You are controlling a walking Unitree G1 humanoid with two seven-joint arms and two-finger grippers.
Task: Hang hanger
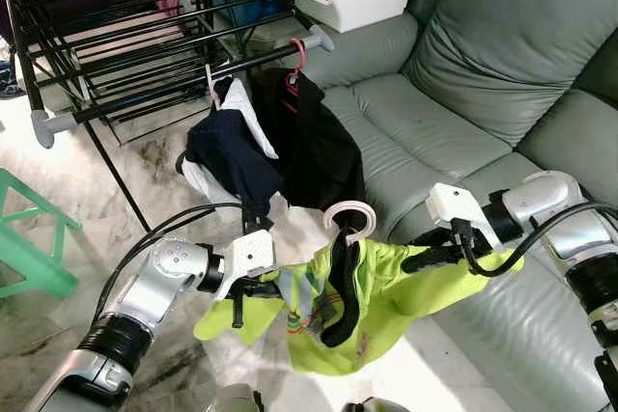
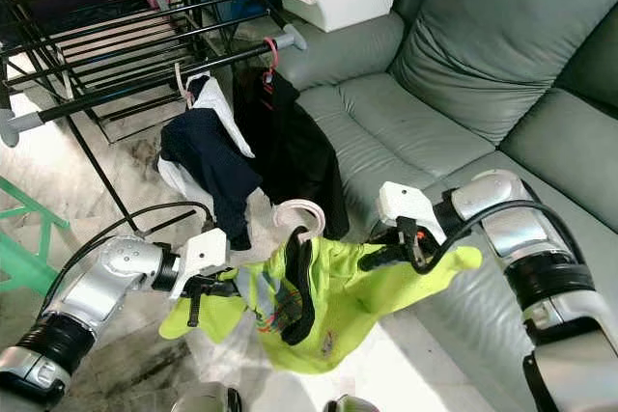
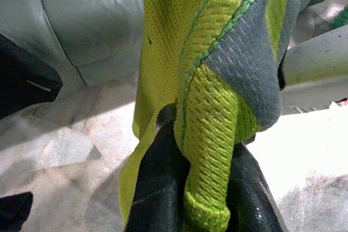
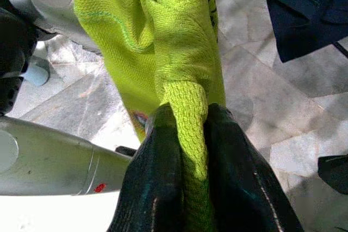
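Both my tools grip the yellow shirt [image 1: 367, 306], stretched between them above the floor by the sofa [image 1: 463, 94]. Left tool [image 1: 253, 288] pinches one shoulder, fingers [image 3: 157, 188] pressed on the knit; right tool [image 1: 425, 260] pinches the other. White hanger [image 1: 350, 217] hook rises from the collar, midway between tools. Drying rack [image 1: 174, 94] rail beyond carries two dark garments [image 1: 290, 142]

The rack's front bar [image 1: 183, 84] has bare stretch left of the white hanger [image 1: 211, 82]. Two dark garments [image 1: 280, 142] hang off its right end (crowding the sofa [image 1: 454, 94]). Marble floor [image 1: 77, 190] lies open beneath; a green stool [image 1: 29, 248] stands left.
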